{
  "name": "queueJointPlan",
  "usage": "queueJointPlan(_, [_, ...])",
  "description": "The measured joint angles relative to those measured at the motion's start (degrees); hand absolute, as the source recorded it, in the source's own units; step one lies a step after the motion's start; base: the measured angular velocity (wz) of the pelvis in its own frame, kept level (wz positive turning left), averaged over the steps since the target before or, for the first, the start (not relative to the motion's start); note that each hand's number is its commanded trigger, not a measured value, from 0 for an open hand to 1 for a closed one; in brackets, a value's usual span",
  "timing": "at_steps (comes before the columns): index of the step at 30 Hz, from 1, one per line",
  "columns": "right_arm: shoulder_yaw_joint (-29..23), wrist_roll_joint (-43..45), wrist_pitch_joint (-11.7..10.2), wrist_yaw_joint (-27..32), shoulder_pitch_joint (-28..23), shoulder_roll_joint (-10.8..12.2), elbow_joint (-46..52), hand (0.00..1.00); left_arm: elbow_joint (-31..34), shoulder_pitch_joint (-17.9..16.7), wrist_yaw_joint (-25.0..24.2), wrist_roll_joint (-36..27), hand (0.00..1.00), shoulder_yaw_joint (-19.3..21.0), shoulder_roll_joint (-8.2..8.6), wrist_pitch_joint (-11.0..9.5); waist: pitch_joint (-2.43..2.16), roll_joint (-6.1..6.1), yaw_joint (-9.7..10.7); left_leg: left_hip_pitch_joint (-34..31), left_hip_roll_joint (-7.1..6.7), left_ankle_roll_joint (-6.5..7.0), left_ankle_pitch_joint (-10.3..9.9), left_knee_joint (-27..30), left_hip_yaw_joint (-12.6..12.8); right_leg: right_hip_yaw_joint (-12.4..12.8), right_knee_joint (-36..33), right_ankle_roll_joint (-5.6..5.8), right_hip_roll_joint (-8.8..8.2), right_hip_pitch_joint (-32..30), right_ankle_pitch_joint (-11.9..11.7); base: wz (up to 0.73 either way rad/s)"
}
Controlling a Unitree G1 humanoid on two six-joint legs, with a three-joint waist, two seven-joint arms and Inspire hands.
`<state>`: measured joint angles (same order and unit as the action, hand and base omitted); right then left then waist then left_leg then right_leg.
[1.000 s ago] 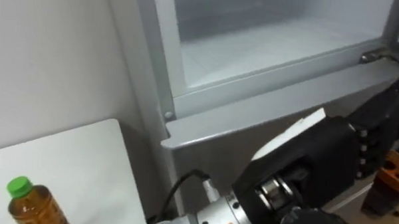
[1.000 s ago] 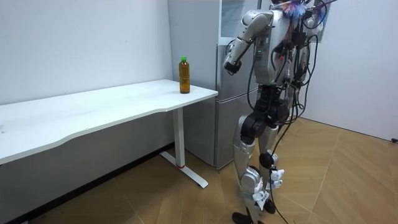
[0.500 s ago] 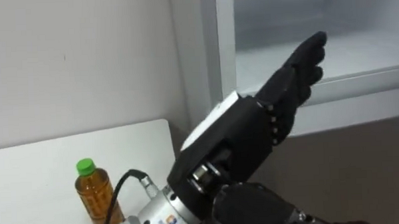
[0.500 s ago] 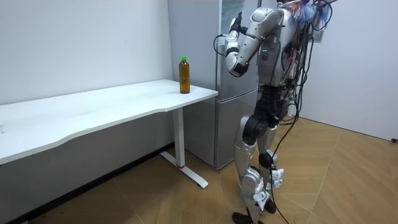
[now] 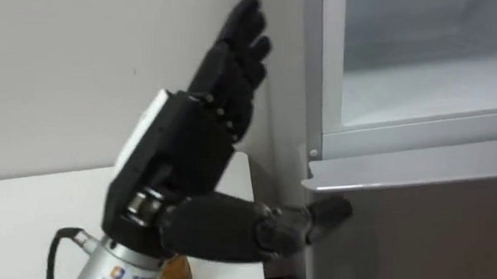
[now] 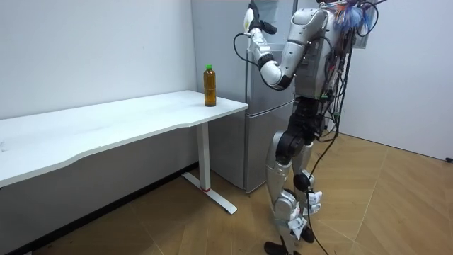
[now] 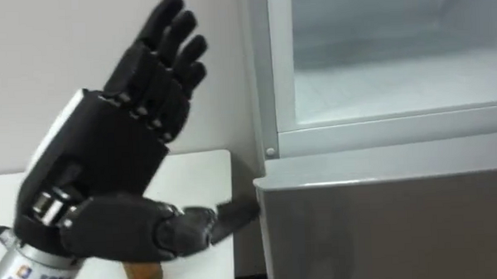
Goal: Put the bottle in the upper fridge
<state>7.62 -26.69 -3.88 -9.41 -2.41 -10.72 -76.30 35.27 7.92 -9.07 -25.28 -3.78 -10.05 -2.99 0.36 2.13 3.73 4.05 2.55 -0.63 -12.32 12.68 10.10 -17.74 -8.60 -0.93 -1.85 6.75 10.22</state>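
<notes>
Left hand (image 5: 179, 158) swung leftward from upper fridge (image 5: 412, 84) opening, now raised over counter (image 6: 141, 113). Fingers (image 5: 237, 45) straight, spread, holding nothing. Bottle (image 6: 209, 85) unmoved on counter corner, below hand. Judgement: reach begun, grasp pending.

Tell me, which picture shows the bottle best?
The room view: the whole bottle stands upright on the white table, green cap and all. In both eye views the open left hand covers most of it, so just a bit of its amber bottom peeks out under the hand.
</notes>
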Motion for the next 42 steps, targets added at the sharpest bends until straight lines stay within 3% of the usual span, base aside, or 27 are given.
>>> queueJointPlan(5, [-2.42, 0.6, -0.41, -0.69, -1.33, 0.26, 0.12, 0.0, 0.86, -0.99, 2.95, -0.02, 0.0, 5.51, 0.07, -2.89, -0.24, -0.27, -1.48, 0.68, -0.4, 0.02, -0.01, 0.0, -1.54, 0.06, -0.08, 0.19, -0.17, 0.54, 0.31, 0.07])
queueJointPlan(10, [-6.78, 0.89, -1.16, -0.91, -3.65, 1.17, 0.65, 0.0, 0.67, -5.33, 7.57, 2.03, 0.0, 11.72, 0.19, -4.8, -0.32, -0.52, -2.58, 1.67, -0.47, 0.01, -0.01, 0.03, -1.94, -0.11, -0.13, 0.08, -0.14, 1.72, 0.72, 0.04])
queueJointPlan(16, [-7.94, 0.49, -1.2, -0.59, -4.36, 1.2, 0.92, 0.0, 0.04, -12.5, 13.17, 3.48, 0.0, 17.75, 0.12, -4.82, -0.32, -0.03, -2.98, 1.67, -0.62, 0.01, -0.02, 0.2, -2.75, -0.33, -0.03, 0.07, -0.1, 2.25, 0.91, 0.07])
queueJointPlan(20, [-9.35, 0.27, -1.04, -0.49, -4.84, 1.3, 0.75, 0.0, -0.19, -13.0, 16.03, 3.55, 0.0, 21.34, 0.13, -4.85, -0.11, 0.16, -4.15, 1.64, -0.73, 0.01, -0.02, 0.37, -2.97, -0.59, -0.07, 0.11, -0.19, 2.3, 0.99, 0.05])
queueJointPlan(24, [-12.56, 0.75, -0.91, -0.58, -6.14, 1.31, 0.92, 0.0, -3.24, -15.7, 17.5, 3.53, 0.0, 25.93, 0.14, -4.79, -0.24, 0.91, -5.52, 1.66, -0.89, 0.02, -0.02, 0.21, -3.35, -0.45, -0.08, 0.14, -0.26, 2.27, 1.05, 0.02])
queueJointPlan(27, [-13.4, 0.78, -0.13, -0.69, -6.51, 1.42, 1.7, 0.0, -5.55, -17.91, 18.92, 3.55, 0.0, 28.77, 0.15, -4.47, -0.2, 0.73, -5.86, 1.51, -1.13, 0.02, -0.02, 0.21, -4.52, -0.97, -0.09, 0.2, -0.41, 2.28, 1.59, 0.12])
queueJointPlan(30, [-13.44, 1.99, 0.54, -0.68, -6.5, 1.24, 2.25, 0.0, -9.3, -18.2, 20.52, 3.6, 0.0, 29.53, 0.17, -4.41, -0.3, 0.38, -6.87, 1.6, -1.37, 0.02, -0.02, 0.02, -5.04, -1.37, -0.45, 0.37, -0.62, 2.29, 2.04, 0.09])
queueJointPlan(38, [-13.36, 2.4, 4.22, -0.66, -6.6, 1.27, 5.28, 0.0, -16.44, -21.05, 24.82, 3.47, 0.0, 29.34, 0.74, -0.81, -0.37, 0.35, -7.66, 1.55, -1.6, 0.02, -0.02, -0.03, -5.53, -1.02, -1.06, 0.35, -0.75, 2.28, 2.21, 0.01])
queueJointPlan(42, [-13.38, 2.54, 4.84, -0.65, -6.52, 1.25, 5.3, 0.0, -22.08, -21.69, 26.25, 3.44, 0.0, 29.31, 2.24, -0.28, -0.32, 0.15, -7.63, 1.58, -1.73, 0.02, -0.02, -0.05, -5.64, -0.98, -1.14, 0.4, -0.85, 2.34, 2.31, 0.01])
